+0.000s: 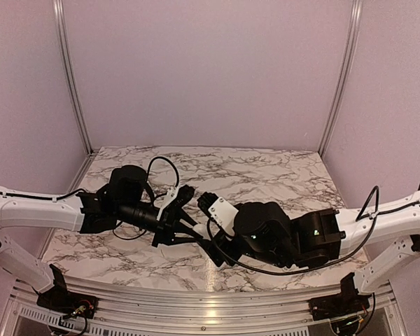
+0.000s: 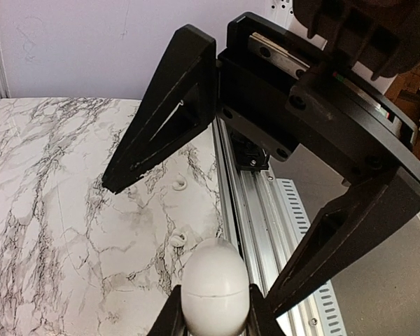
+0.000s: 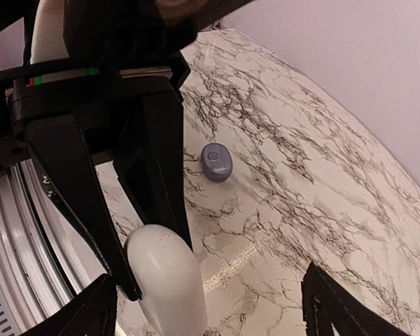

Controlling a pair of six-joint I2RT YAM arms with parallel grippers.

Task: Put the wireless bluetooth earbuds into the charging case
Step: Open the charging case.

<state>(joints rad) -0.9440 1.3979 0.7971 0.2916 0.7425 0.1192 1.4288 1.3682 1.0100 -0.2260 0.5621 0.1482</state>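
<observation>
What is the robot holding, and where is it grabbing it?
The left end effector pinches the white charging case by its two sides. The right end effector holds nothing.

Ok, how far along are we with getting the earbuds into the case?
Done: the left claw grips the white charging case. In hand: the open, empty right claw is beside it. Left: the case looks closed; two whitish earbuds lie on the marble table.
</observation>
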